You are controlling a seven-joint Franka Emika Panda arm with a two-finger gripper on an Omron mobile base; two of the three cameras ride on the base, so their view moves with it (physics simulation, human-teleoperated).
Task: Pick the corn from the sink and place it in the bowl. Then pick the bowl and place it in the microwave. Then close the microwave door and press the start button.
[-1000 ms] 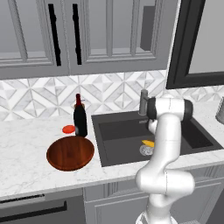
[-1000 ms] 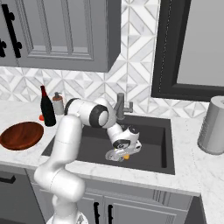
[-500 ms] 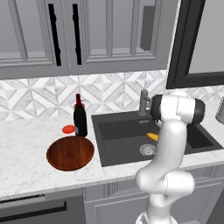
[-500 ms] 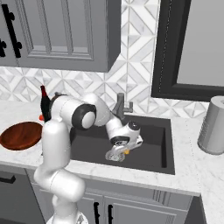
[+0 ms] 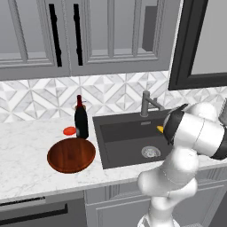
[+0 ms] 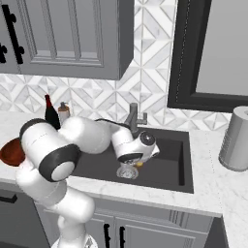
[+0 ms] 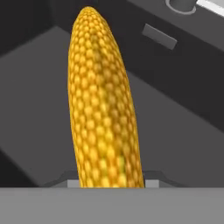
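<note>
The yellow corn (image 7: 105, 100) stands lengthwise between my fingertips (image 7: 151, 183), and my gripper (image 7: 111, 181) is shut on its lower end. In the right base view the gripper (image 6: 137, 161) hangs inside the dark sink (image 6: 167, 169), just above the drain, with the corn (image 6: 140, 163) showing under the hand. From the left, my arm hides the hand and just the corn's tip (image 5: 160, 129) shows over the sink (image 5: 124, 142). The reddish-brown bowl (image 5: 71, 155) sits on the counter left of the sink, partly hidden by my arm in the right base view (image 6: 10, 151). A dark-framed window is up at the right.
A dark wine bottle (image 5: 80, 119) and a small flat red-orange thing (image 5: 69, 131) stand behind the bowl. The faucet (image 5: 148, 103) rises at the sink's back rim, close to my hand. A grey canister (image 6: 236, 138) stands on the right counter.
The corn has risen off the sink floor in my closed gripper. My arm's elbow has swung around toward the cameras.
</note>
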